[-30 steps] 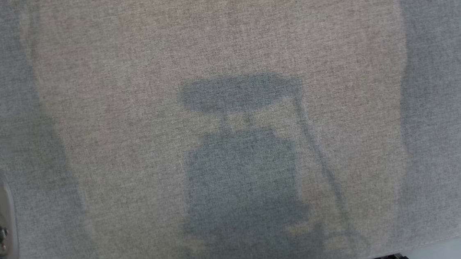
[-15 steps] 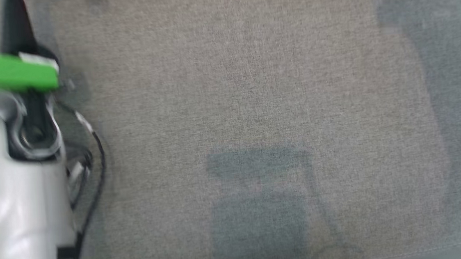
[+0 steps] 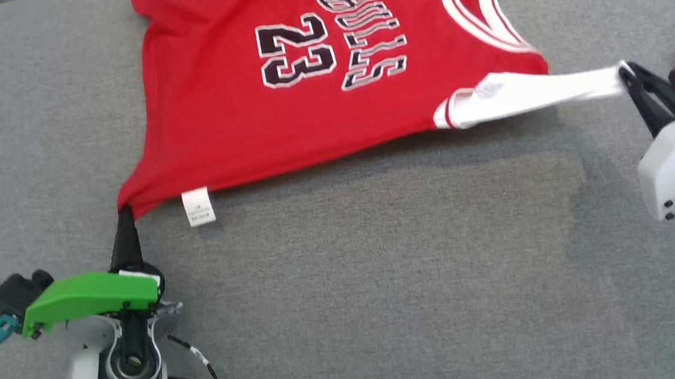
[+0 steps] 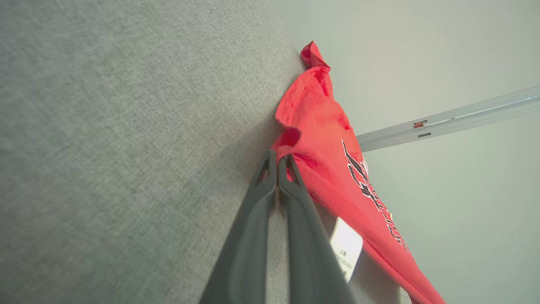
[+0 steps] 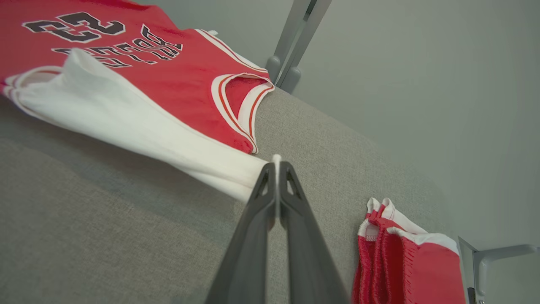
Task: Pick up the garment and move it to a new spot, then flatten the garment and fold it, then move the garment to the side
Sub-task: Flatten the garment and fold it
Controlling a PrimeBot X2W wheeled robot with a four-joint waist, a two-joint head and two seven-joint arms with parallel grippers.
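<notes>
A second ago the head view held bare grey cloth with the robot's shadow on it. Half a second ago the left arm stood blurred at the left edge. The camera has since tilted, and now the red jersey (image 3: 307, 107) lies in the upper half of the view, spread on the grey surface (image 3: 381, 282).

The left hand (image 3: 125, 213) is closed on the near corner of the hem, beside the white label (image 3: 198, 206). The right hand (image 3: 625, 72) is closed on the end of a white strip (image 3: 535, 92) drawn taut from the near armhole.

The left wrist view shows what the head view does not: the far hem corner lies on the surface near its far edge, with a pale rail (image 4: 447, 120) behind it. The right wrist view shows the white strip clamped between the fingers and lifted well clear of the surface. It also shows a red-and-white bundle (image 5: 405, 257) lying close on the right, of which the head view catches just an edge, and grey metal legs (image 5: 295, 42) beyond the far edge.

The jersey's long axis runs across the robot from side to side, with the hem to its left and the neck opening to its right. The number and lettering face up, turned sideways.
</notes>
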